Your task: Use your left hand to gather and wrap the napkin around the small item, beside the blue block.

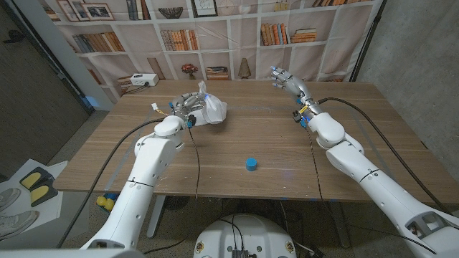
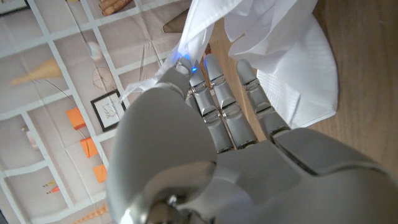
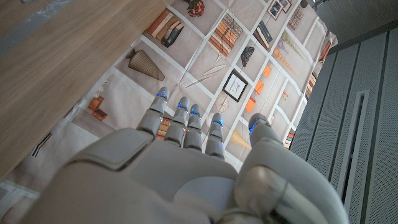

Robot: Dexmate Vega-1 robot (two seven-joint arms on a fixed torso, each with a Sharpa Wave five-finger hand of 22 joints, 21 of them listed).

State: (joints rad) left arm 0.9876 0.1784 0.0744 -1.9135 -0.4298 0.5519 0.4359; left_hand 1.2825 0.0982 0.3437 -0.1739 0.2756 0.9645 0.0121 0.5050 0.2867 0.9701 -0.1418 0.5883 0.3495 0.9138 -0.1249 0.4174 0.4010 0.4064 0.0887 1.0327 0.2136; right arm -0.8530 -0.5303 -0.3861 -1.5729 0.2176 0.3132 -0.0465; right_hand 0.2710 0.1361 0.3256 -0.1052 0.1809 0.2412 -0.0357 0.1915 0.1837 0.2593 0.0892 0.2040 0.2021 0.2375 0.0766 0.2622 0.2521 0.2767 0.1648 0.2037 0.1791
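White napkin (image 1: 211,109), one, bunched peak-up in the left robot hand (image 1: 184,106); one blue block (image 1: 252,164) well apart; right robot hand (image 1: 287,79) open, empty.

I can read no text, label, brand, number or sign anywhere in my views. The book spines on the printed shelf backdrop (image 1: 276,33) behind my table are too small and blurred to show any lettering, and the small framed picture (image 3: 236,83) on that backdrop carries only faint marks I cannot make out as words.
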